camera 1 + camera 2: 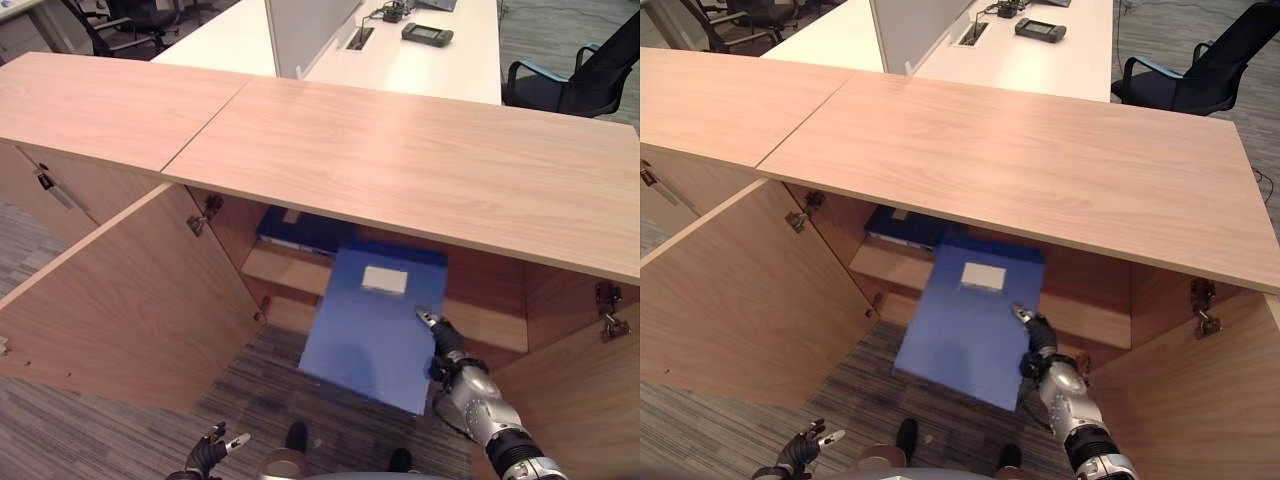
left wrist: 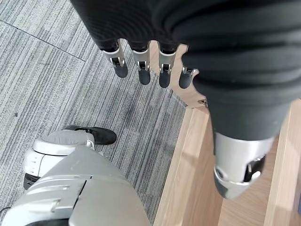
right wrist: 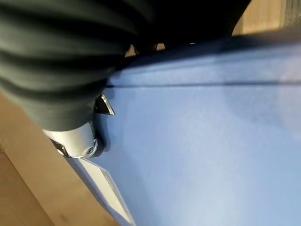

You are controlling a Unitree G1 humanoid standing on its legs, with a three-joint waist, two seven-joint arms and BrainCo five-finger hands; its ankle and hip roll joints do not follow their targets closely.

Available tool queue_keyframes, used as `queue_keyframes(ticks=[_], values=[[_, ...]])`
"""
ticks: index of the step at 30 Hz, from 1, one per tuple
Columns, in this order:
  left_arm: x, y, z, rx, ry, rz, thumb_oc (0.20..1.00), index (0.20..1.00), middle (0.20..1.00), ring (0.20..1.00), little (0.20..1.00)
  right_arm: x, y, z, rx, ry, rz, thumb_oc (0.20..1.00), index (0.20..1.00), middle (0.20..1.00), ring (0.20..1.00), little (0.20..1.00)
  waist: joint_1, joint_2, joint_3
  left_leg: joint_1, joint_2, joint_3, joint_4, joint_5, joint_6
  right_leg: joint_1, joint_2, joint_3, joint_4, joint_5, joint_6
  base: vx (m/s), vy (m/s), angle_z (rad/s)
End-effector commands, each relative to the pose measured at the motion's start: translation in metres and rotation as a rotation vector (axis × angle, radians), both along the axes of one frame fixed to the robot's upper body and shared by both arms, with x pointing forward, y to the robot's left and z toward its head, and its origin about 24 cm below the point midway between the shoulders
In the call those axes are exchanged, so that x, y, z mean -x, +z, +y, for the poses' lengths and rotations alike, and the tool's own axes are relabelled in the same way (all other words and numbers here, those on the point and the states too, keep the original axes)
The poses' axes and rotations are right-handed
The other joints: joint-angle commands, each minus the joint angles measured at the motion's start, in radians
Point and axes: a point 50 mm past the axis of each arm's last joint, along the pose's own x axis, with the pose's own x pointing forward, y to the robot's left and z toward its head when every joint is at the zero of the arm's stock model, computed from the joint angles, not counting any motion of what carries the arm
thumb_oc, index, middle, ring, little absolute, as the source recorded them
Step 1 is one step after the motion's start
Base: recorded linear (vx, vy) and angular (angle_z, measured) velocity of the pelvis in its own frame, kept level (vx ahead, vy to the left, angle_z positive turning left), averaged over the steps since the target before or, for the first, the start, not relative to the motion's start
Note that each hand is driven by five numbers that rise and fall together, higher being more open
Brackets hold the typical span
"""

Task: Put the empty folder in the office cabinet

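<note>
My right hand [image 1: 452, 362] grips the lower right edge of the blue folder [image 1: 372, 325], thumb on its cover, its far end tilted into the open wooden cabinet [image 1: 300, 270], while my left hand [image 1: 212, 450] hangs loosely open near the carpet [image 1: 270, 390].

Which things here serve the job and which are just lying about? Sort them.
Job:
- flat blue folder with white label
- open light-wood office cabinet
- right hand, gripping the folder's edge

Lying about:
- dark blue binder already on the shelf
- black device on the white desk
- black office chair
- left hand, idle
</note>
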Motion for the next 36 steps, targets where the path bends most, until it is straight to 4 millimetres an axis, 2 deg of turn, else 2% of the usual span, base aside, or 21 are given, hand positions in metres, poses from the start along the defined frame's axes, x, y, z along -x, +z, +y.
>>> queue_keyframes(ticks=[1, 14, 20, 25, 26, 27, 30, 31, 32, 33, 34, 36], values=[[-0.014, 0.007, 0.017, -0.074, -0.048, -0.022, 1.0, 1.0, 1.0, 1.0, 1.0, -0.022, 0.023, 0.004, -0.108, -0.104, -0.165, 0.2, 0.2, 0.2, 0.2, 0.2, 0.011, -0.031, -0.01, 0.007, -0.015, 0.049, 0.012, -0.049, 0.012, 0.013, -0.019, 0.062, 0.017, -0.09, 0.042, 0.0, 0.0, 0.0], [-0.017, 0.007, 0.013, -0.078, -0.048, -0.029, 1.0, 1.0, 1.0, 1.0, 1.0, -0.019, 0.024, -0.043, -0.242, -0.568, -0.183, 0.2, 0.2, 0.2, 0.2, 0.2, 0.0, -0.013, -0.004, 0.014, -0.017, 0.056, 0.012, -0.059, 0.012, 0.014, -0.019, 0.068, 0.017, -0.094, 0.046, 0.0, 0.0, 0.0], [-0.024, 0.005, -0.005, -0.058, -0.139, -0.035, 1.0, 1.0, 1.0, 1.0, 1.0, -0.036, 0.041, -0.055, -0.394, -0.783, -0.241, 0.2, 0.2, 0.2, 0.2, 0.2, -0.007, 0.028, 0.009, 0.013, -0.02, 0.067, 0.012, -0.061, 0.012, -0.001, -0.022, 0.084, 0.022, -0.096, 0.049, 0.0, 0.006, -0.04], [-0.04, 0.009, -0.022, -0.03, -0.221, -0.084, 1.0, 1.0, 1.0, 1.0, 1.0, -0.068, 0.086, -0.069, -0.416, -0.823, -0.353, 0.2, 0.2, 0.2, 0.2, 0.2, -0.007, 0.078, 0.034, 0.006, -0.024, 0.08, 0.012, -0.058, 0.014, -0.036, -0.025, 0.107, 0.05, -0.104, 0.048, -0.02, 0.033, -0.12], [-0.041, 0.009, -0.022, -0.029, -0.221, -0.085, 1.0, 1.0, 1.0, 1.0, 1.0, -0.068, 0.086, -0.069, -0.416, -0.823, -0.354, 0.2, 0.2, 0.2, 0.2, 0.2, -0.006, 0.079, 0.035, 0.006, -0.024, 0.081, 0.012, -0.058, 0.014, -0.037, -0.025, 0.108, 0.051, -0.104, 0.048, -0.03, 0.045, -0.11], [-0.045, 0.011, -0.025, -0.024, -0.241, -0.101, 1.0, 1.0, 1.0, 1.0, 1.0, -0.08, 0.109, -0.073, -0.429, -0.832, -0.418, 0.2, 0.2, 0.2, 0.2, 0.2, -0.011, 0.101, 0.049, -0.001, -0.026, 0.084, 0.017, -0.054, 0.015, -0.055, -0.028, 0.116, 0.068, -0.108, 0.046, -0.06, 0.054, -0.17], [-0.059, 0.015, -0.035, -0.006, -0.277, -0.141, 1.0, 1.0, 1.0, 1.0, 1.0, -0.101, 0.152, -0.08, -0.436, -0.838, -0.504, 0.2, 0.2, 0.2, 0.2, 0.2, -0.005, 0.136, 0.086, -0.034, -0.028, 0.09, 0.039, -0.046, 0.014, -0.106, -0.035, 0.129, 0.108, -0.116, 0.043, -0.09, 0.04, -0.15], [-0.062, 0.017, -0.038, -0.001, -0.292, -0.154, 1.0, 1.0, 1.0, 1.0, 1.0, -0.107, 0.164, -0.082, -0.445, -0.835, -0.529, 0.2, 0.2, 0.2, 0.2, 0.2, -0.004, 0.145, 0.096, -0.048, -0.029, 0.091, 0.053, -0.048, 0.014, -0.122, -0.037, 0.133, 0.119, -0.117, 0.04, -0.07, 0.005, 0.0], [-0.063, 0.017, -0.038, 0.001, -0.292, -0.159, 1.0, 1.0, 1.0, 1.0, 1.0, -0.107, 0.166, -0.083, -0.445, -0.835, -0.534, 0.2, 0.2, 0.2, 0.2, 0.2, -0.003, 0.146, 0.098, -0.053, -0.029, 0.092, 0.058, -0.049, 0.014, -0.128, -0.037, 0.134, 0.124, -0.118, 0.04, -0.1, 0.003, 0.01], [-0.071, 0.02, -0.044, 0.01, -0.323, -0.184, 1.0, 1.0, 1.0, 1.0, 1.0, -0.118, 0.19, -0.081, -0.457, -0.817, -0.577, 0.2, 0.2, 0.2, 0.2, 0.2, 0.0, 0.159, 0.118, -0.093, -0.027, 0.094, 0.098, -0.055, 0.013, -0.17, -0.043, 0.144, 0.157, -0.122, 0.035, -0.11, -0.015, -0.03], [-0.075, 0.022, -0.047, 0.011, -0.341, -0.195, 1.0, 1.0, 1.0, 1.0, 1.0, -0.122, 0.201, -0.083, -0.461, -0.817, -0.593, 0.2, 0.2, 0.2, 0.2, 0.2, 0.004, 0.163, 0.127, -0.118, -0.026, 0.094, 0.121, -0.058, 0.013, -0.195, -0.043, 0.149, 0.177, -0.125, 0.033, -0.13, -0.032, -0.07], [-0.079, 0.024, -0.051, 0.019, -0.367, -0.209, 1.0, 1.0, 1.0, 1.0, 1.0, -0.127, 0.215, -0.085, -0.472, -0.819, -0.607, 0.2, 0.2, 0.2, 0.2, 0.2, 0.011, 0.171, 0.138, -0.154, -0.022, 0.094, 0.148, -0.06, 0.011, -0.236, -0.044, 0.157, 0.21, -0.132, 0.028, -0.08, -0.047, -0.13]])
